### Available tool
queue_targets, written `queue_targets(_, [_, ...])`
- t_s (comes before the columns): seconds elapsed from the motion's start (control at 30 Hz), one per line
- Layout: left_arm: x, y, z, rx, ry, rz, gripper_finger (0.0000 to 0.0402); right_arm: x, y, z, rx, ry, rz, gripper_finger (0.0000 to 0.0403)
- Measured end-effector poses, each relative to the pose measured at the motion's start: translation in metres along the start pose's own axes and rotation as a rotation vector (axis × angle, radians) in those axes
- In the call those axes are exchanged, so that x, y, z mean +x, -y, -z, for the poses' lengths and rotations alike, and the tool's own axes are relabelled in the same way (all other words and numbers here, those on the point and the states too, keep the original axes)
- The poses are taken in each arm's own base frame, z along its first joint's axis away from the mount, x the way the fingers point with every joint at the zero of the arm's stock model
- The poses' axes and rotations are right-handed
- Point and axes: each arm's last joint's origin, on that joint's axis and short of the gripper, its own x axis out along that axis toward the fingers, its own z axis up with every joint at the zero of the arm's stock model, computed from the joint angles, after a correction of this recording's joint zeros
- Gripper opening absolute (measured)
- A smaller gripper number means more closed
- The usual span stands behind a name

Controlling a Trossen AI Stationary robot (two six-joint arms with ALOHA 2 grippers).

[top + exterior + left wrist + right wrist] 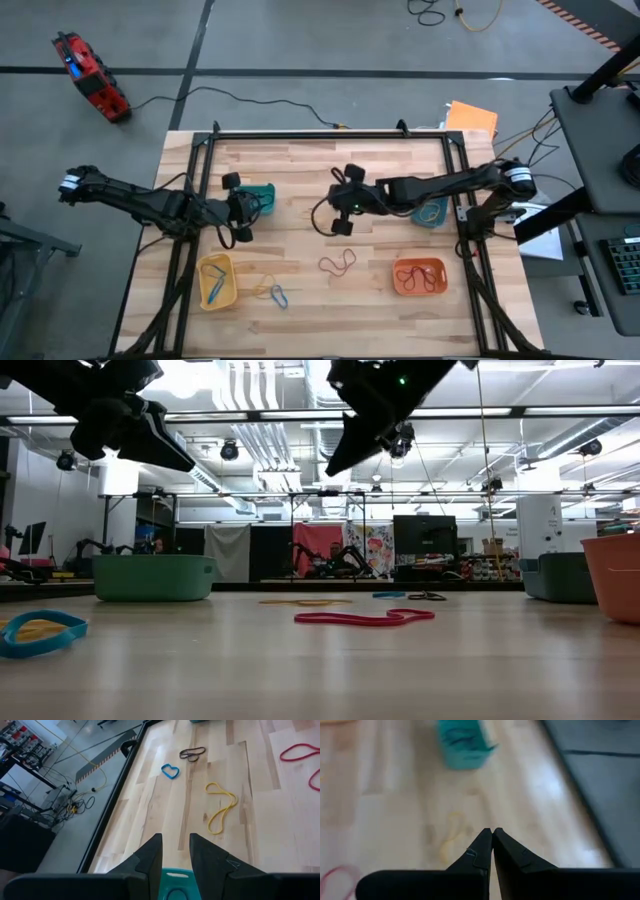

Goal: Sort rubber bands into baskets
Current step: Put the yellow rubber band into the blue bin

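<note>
My left gripper (248,208) hangs open and empty over the near rim of the teal-green basket (262,196), which shows between its fingers (175,882). My right gripper (337,204) is shut and empty, high above the table's middle. Loose rubber bands lie flat on the wood: a red-brown one (338,262), a blue and yellow pair (272,292), and a yellow (220,806), a blue (170,771) and a dark one (192,753). The yellow basket (217,280) holds blue and yellow bands. The orange basket (418,277) holds red-brown ones. The blue basket (432,212) sits under my right arm.
Black frame rails (330,133) run along the table's far edge and down both sides. A flat orange sheet (472,117) lies off the far right corner. Bare wood lies between the teal-green basket and the loose bands.
</note>
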Motion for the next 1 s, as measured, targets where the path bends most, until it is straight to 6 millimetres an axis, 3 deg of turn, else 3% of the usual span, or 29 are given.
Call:
queue_targets(0.3, [0.001, 0.0, -0.001, -0.002, 0.008, -0.002, 0.0083, 0.049, -0.016, 0.044, 0.006, 0.001, -0.126, 0.0013])
queue_targets(0.53, [0.002, 0.001, -0.006, 0.032, 0.043, -0.001, 0.0083, 0.091, -0.017, 0.066, 0.141, -0.029, -0.201, 0.0075])
queue_targets(0.8, [0.002, 0.0, -0.009, 0.064, 0.068, -0.009, 0.0083, 0.128, -0.029, 0.069, 0.096, -0.13, -0.198, 0.0167])
queue_targets(1.0, [0.002, 0.0, -0.008, 0.067, 0.066, -0.011, 0.0083, 0.142, -0.029, 0.068, 0.145, -0.194, -0.156, 0.0184])
